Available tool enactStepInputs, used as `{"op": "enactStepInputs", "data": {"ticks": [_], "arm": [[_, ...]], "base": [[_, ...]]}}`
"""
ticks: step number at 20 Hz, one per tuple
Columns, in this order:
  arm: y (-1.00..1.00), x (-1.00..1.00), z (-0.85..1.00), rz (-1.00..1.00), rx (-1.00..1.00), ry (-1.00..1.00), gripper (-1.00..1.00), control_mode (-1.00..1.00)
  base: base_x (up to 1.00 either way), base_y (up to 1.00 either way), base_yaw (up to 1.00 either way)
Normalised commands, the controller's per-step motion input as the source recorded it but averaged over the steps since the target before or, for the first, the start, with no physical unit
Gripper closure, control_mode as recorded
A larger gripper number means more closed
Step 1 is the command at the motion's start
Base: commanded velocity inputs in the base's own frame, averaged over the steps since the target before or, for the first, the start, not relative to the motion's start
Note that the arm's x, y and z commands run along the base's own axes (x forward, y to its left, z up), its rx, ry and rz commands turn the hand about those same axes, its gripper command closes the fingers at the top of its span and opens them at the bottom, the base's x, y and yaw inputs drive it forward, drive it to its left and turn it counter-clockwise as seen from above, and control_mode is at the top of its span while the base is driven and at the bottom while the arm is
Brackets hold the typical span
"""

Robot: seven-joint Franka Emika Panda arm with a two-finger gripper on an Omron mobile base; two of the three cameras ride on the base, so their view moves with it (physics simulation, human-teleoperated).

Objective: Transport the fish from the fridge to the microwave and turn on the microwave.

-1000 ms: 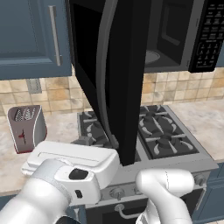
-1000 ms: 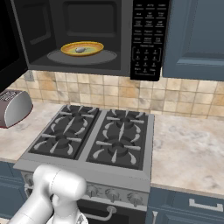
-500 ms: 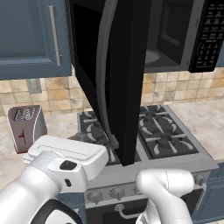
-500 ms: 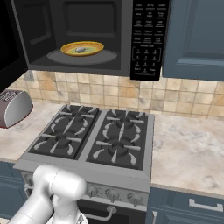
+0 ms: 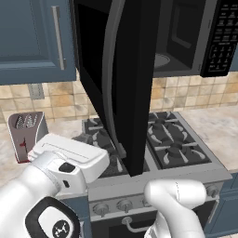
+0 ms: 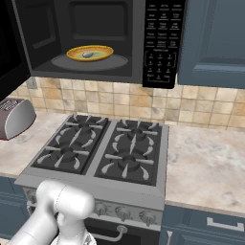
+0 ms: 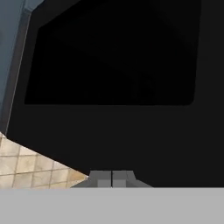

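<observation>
**Fish in microwave; door not yet shut**

The fish (image 6: 87,54) is lodged on a yellow plate (image 6: 103,50), itself set on the round tray inside the microwave (image 6: 103,69). The door (image 5: 124,83) is swung wide, presumably to admit the load. The keypad (image 6: 161,44) is untouched. The gripper (image 7: 112,178) is held before the door's dark face, jaws pressed together, nothing pinched. A toaster (image 6: 14,118) is kept on the counter.

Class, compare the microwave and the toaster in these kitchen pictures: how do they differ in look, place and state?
The microwave is a large black box mounted above the stove; the toaster is small, silver and dark red, and sits on the counter. The microwave's door stands open with a plate inside; the toaster's slots look empty. Both sit along the tiled wall.
</observation>
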Motion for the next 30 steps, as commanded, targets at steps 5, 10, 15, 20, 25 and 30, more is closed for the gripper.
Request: {"op": "enactStepInputs", "data": {"ticks": [5, 10, 15, 20, 25, 30], "arm": [[-0.04, 0.10, 0.00, -0.10, 0.00, -0.07, 1.00, -1.00], [-0.41, 0.00, 0.05, -0.11, 0.00, 0.00, 1.00, -1.00], [-0.55, 0.00, 0.22, -0.06, 0.00, 0.00, 1.00, -1.00], [-0.55, 0.00, 0.28, -0.01, 0.00, 0.00, 1.00, -1.00], [-0.56, 0.18, 0.31, 0.00, 0.00, 0.00, 1.00, -1.00], [-0.58, 0.42, 0.09, 0.00, 0.00, 0.00, 1.00, -1.00]], "base": [[0.00, 0.00, 0.00], [0.00, 0.00, 0.00], [0.00, 0.00, 0.00], [0.00, 0.00, 0.00], [0.00, 0.00, 0.00], [0.00, 0.00, 0.00]]}}
